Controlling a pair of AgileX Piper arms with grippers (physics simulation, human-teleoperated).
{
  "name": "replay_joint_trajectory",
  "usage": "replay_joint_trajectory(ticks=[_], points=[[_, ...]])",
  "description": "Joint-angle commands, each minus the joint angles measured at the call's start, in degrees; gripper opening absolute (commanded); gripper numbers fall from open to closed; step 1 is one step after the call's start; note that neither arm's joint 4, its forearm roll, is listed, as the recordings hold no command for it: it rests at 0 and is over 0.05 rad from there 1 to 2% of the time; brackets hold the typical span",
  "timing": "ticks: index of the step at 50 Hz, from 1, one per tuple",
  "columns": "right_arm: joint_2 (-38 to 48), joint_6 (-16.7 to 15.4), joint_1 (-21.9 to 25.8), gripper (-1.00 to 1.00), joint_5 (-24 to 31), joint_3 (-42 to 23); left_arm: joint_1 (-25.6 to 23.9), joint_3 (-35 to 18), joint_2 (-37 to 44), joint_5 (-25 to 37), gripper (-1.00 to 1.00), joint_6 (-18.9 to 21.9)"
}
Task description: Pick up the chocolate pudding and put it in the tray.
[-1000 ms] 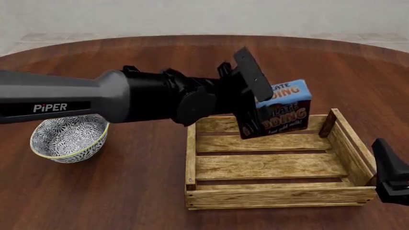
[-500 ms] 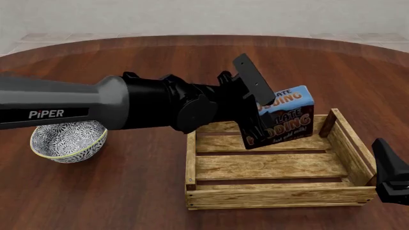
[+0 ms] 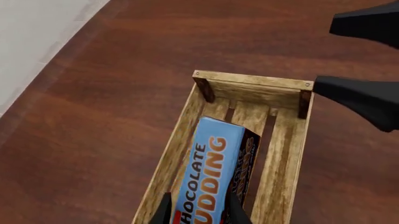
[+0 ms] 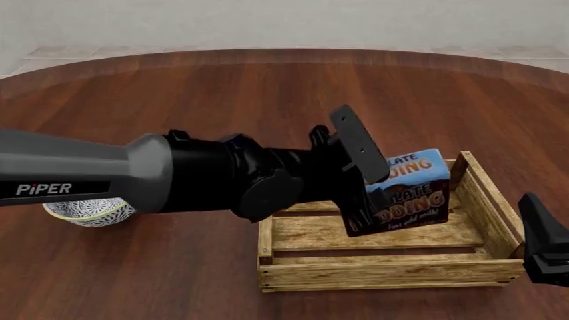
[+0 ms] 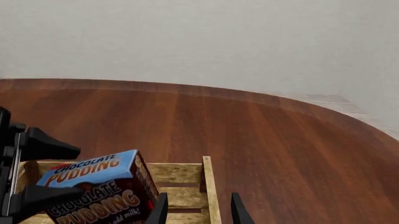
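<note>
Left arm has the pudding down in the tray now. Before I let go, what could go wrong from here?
1. The chocolate pudding sits tilted in the left gripper; released now, it may tip over onto the slats.
2. It hangs near the tray's far wall, so it could catch that rim.
3. The right gripper waits beside the tray's right end; a wide retreat risks contact.

The left arm [image 4: 80,177] has a smooth grey link with white "PiPER" lettering, then chunky matte-black wrist housings. Its tool [image 4: 364,200] is black, with tapered, pointed fingers.
</note>
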Motion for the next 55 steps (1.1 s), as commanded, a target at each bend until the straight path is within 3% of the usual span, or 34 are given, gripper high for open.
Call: replay_joint_trajectory(ticks=[1, 14, 15, 19, 22, 24, 25, 27, 28, 31, 33, 35, 38, 42, 55], points=[[-0.5, 0.1, -0.1, 1.0, 0.5, 0.0, -0.8, 2.0, 0.6, -2.1, -1.0, 1.5], [0.2, 0.2, -0.2, 1.0, -0.2, -0.1, -0.9, 1.3, 2.2, -2.1, -1.0, 1.5], [0.2, 0.2, -0.2, 1.0, -0.2, 0.0, -0.9, -0.6, 0.9, 1.2, -1.0, 1.4], [-0.1, 0.3, -0.3, 1.0, -0.1, 0.0, -0.8, 1.0, 3.0, -2.2, -1.0, 1.2], [-0.4, 0.4, -0.3, 1.0, 0.2, 0.0, -0.9, -1.7, 1.4, 2.2, -1.0, 1.2], [-0.4, 0.4, -0.3, 1.0, 0.3, 0.0, -0.7, -1.9, 1.7, 2.2, -1.0, 1.2], [-0.5, 0.4, -0.3, 1.0, 0.3, 0.0, -0.8, 0.1, 3.3, -1.3, -1.0, 1.5], [-0.6, 0.4, -0.4, 1.0, 0.4, 0.0, -0.9, 0.6, 3.7, -2.2, -1.0, 1.3], [-0.7, 0.6, -0.4, 1.0, 0.4, 0.0, -0.9, -0.8, 2.5, 0.3, -1.0, 1.5], [-0.6, 0.5, -0.4, 1.0, 0.4, 0.0, -0.8, 0.5, 4.1, -2.6, -1.0, 1.6], [-0.7, 0.6, -0.4, 1.0, 0.4, 0.0, -0.9, 0.5, 4.2, -2.5, -1.0, 1.5], [-0.5, 0.6, -0.4, 1.0, 0.3, 0.0, -0.7, -2.0, 2.6, 1.6, -1.0, 1.9], [-0.6, 0.6, -0.5, 1.0, 0.4, 0.0, -0.6, -0.3, 4.2, -1.8, -1.0, 1.8], [-0.5, 0.6, -0.4, 1.0, 0.4, 0.0, -0.7, -2.1, 3.0, 1.4, -1.0, 1.9], [-0.1, 0.7, -0.5, 1.0, 0.0, 0.0, -0.8, -2.7, 4.1, 1.5, -1.0, 1.5]])
